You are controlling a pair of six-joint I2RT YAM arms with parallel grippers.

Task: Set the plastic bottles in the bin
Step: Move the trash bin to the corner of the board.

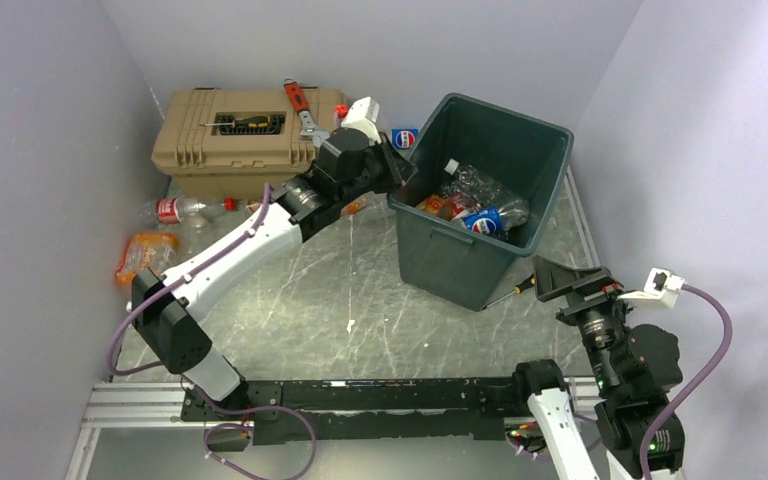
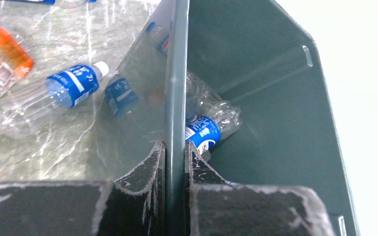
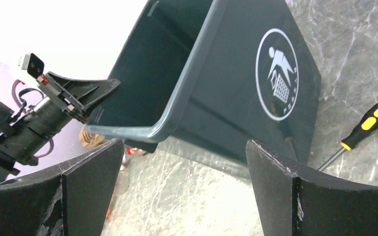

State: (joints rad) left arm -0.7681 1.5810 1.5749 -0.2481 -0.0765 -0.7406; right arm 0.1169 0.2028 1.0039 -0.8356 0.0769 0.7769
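Bottles [image 1: 480,215] partly binned, several more to go.
I see a few lying inside the bin [image 1: 450,265]; others, like the red-labelled one [image 1: 173,209], lie on the table [image 1: 360,290] near the toolbox [image 1: 230,140]. My left gripper [image 2: 175,147] is clenched on the bin's wall. My right gripper [image 3: 183,143] gapes empty just beside the bin.

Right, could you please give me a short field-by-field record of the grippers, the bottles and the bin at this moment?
left gripper: shut on the bin, clamping its wall at the rim
right gripper: open, empty, facing the bin's side
bottles in bin: several
loose bottles: several on the table, near the toolbox
screwdriver: on the table beside the bin
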